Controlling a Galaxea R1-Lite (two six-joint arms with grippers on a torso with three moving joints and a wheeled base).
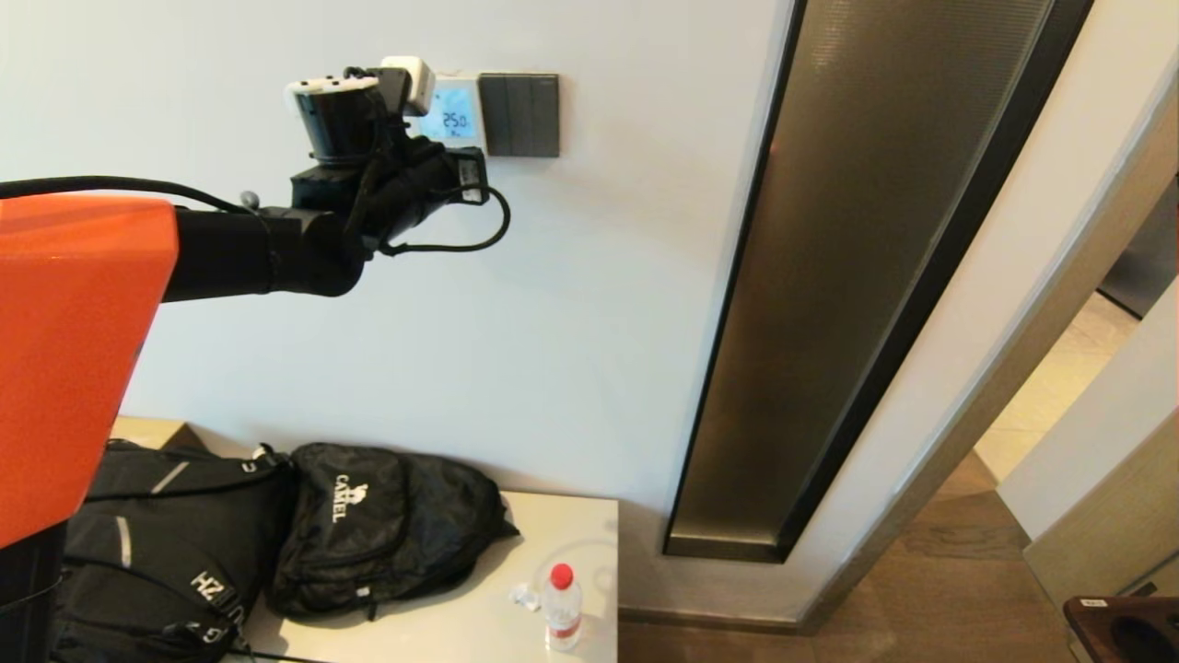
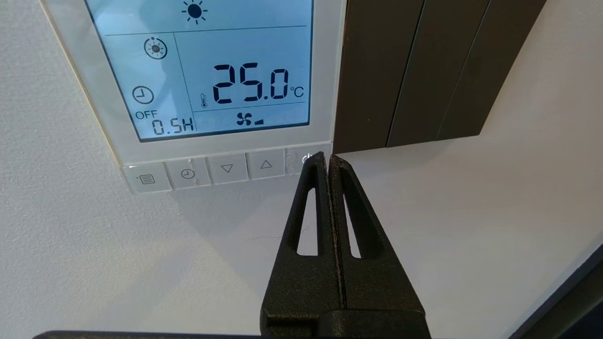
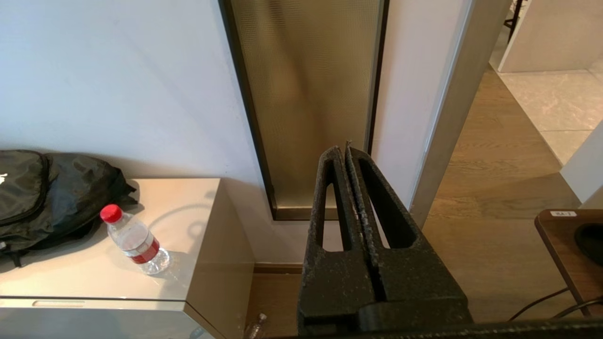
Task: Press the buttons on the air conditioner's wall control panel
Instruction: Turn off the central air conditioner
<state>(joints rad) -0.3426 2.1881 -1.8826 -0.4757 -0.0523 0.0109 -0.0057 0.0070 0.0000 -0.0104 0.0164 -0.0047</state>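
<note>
Pale wall filled the scene, with the air conditioner's wall control panel [image 2: 207, 75] mounted on it and a dark grey three-rocker switch plate [image 2: 424, 70] touching its far side. The left gripper [image 2: 326, 157] was raised to the panel, fingers pressed together into one point, their tips at the end button of the row of buttons [image 2: 226, 168], the one nearest the switch plate. Whether the tips were touching it could not be told. The other four buttons lay just beside the fingers, toward the panel's other corner.

To press well, the joined tips would need to land squarely on the button's middle, push straight into the wall briefly, and keep off the switch plate's edge.

The lit blue screen read 25.0 °C, with OFF and 0.5H beside a clock icon. Well below, on a cabinet [image 1: 562, 516], a black backpack [image 1: 378, 525] bore the word CAMEL. The right gripper [image 3: 346, 150] hung idle, fingers closed on nothing.
</note>
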